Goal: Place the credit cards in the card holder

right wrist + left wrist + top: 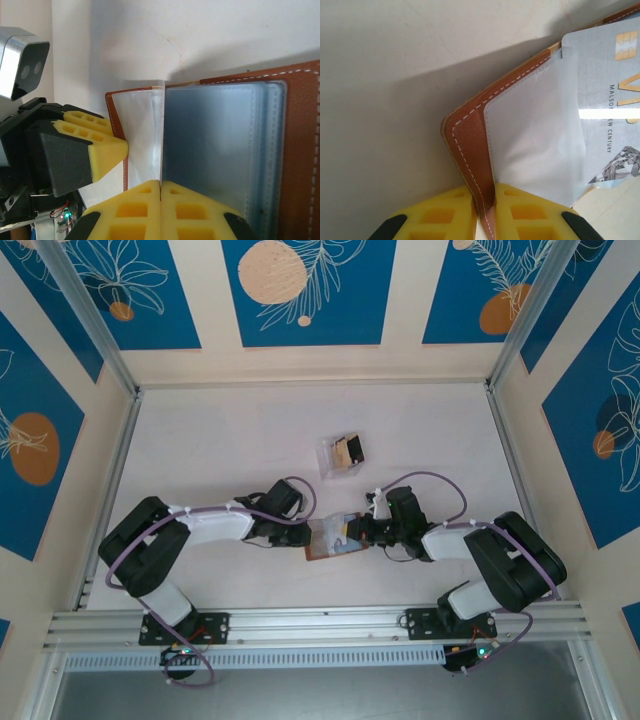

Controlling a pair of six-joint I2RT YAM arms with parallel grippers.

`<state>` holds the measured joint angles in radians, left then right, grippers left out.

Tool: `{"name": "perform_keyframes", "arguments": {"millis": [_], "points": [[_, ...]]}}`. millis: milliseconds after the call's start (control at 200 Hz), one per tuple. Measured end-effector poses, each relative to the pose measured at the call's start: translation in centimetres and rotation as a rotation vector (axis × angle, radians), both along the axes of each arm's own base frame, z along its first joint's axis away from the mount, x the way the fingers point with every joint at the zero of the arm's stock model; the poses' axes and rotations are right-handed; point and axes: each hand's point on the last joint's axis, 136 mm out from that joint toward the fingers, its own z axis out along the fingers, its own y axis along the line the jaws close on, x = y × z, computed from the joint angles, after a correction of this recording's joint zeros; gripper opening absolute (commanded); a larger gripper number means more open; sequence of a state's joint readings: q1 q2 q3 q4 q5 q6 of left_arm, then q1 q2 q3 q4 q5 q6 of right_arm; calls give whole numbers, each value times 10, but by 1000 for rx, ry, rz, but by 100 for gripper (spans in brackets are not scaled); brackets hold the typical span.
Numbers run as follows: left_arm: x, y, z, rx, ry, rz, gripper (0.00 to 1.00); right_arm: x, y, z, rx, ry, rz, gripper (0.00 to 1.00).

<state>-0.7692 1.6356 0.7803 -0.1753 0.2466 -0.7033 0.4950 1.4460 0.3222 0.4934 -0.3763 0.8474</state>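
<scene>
The card holder [333,541] lay open close to the near edge of the worktop [220,440], about midway between its left and right edges, with an arm reaching in from each side. The left gripper [487,222] had its yellow pads [445,217] pinched on the stitched reddish-brown leather cover, the edge of that flap standing up between them. Just past that grip, a silver card [610,85] with gold lettering sat against a clear sleeve on the inside of the holder, though I could not make out whether it was fully tucked in. The right gripper [160,212] had its pads [195,215] pressed tight together, and a thin leaf of the clear pocket sleeves [212,150] ran straight down into the seam between them, so it looked nipped there, held upright over the grey-blue pockets. The two claws were near each other, one on either side of the holder's fold. Farther from the arms, toward the middle of the worktop, stood a small clear plastic box [328,462], and the credit cards [347,450], one tan and one dark, were in it, well apart from the holder.
</scene>
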Motion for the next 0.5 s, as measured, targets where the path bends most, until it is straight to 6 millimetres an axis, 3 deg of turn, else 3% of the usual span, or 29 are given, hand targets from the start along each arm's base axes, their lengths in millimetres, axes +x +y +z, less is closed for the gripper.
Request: {"name": "perform_keyframes", "arguments": {"millis": [500], "points": [[0, 0, 0, 2, -2, -5, 15, -6, 5, -4, 37, 25, 34, 0]]}}
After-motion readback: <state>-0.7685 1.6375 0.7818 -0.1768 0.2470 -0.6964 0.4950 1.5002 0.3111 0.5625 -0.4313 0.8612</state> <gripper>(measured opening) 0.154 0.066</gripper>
